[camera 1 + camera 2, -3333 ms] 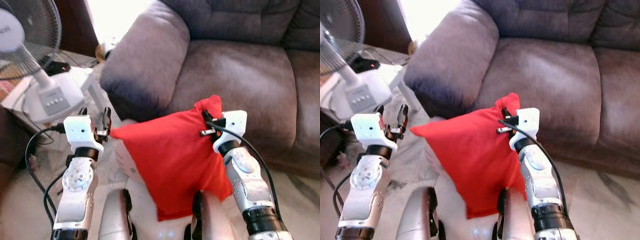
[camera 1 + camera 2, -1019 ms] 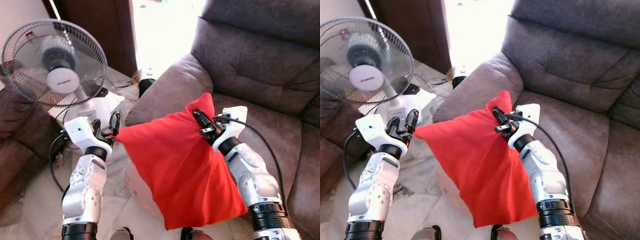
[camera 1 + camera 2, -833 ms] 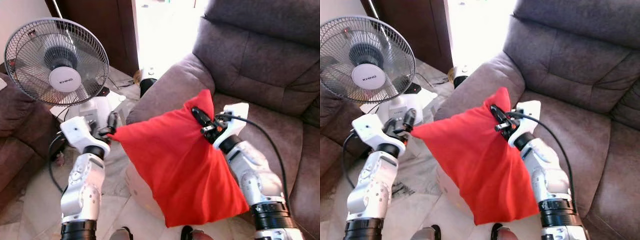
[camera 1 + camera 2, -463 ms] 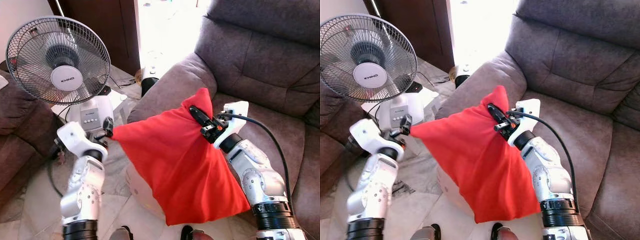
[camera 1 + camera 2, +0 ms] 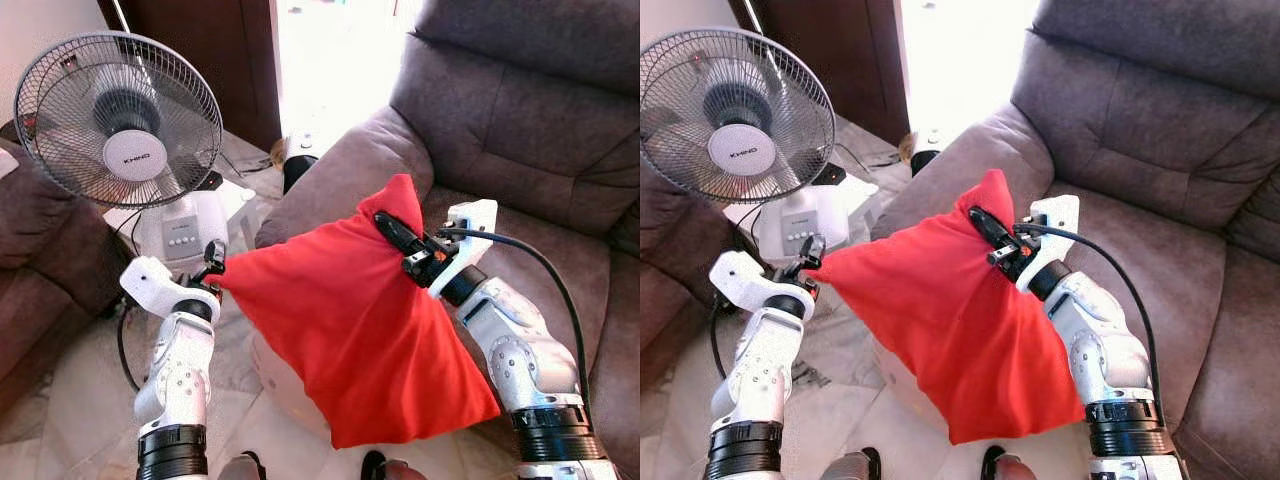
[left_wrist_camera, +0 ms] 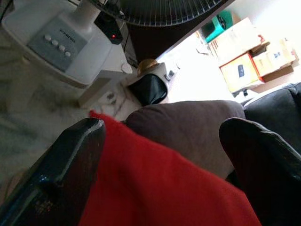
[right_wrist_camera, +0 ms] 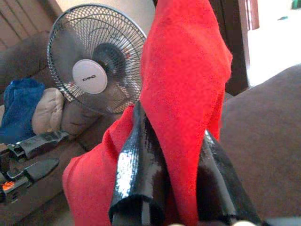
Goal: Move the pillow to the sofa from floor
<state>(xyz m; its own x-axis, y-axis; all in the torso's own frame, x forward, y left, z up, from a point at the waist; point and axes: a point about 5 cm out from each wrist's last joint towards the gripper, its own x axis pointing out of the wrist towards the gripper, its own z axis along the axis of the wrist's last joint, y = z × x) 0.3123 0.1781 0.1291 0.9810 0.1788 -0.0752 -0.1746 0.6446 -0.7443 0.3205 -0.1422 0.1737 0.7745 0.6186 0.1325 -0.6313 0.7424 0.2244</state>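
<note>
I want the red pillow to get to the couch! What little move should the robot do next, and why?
Probably carry the red pillow a bit further forward over the sofa seat. The right gripper is pinching its top corner, while the left gripper sits open at its left corner. The pillow hangs in front of the sofa, mostly over the floor, so letting go now would likely drop it short.

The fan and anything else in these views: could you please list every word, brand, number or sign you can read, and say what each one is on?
"KHIND": on the round hub of the fan, small but legible.
Marks on the fan's control panel beside the buttons: too small to read.
Print on the cardboard boxes: too blurred to read.
The red pillow, the sofa and both grippers carry no readable text.
</note>
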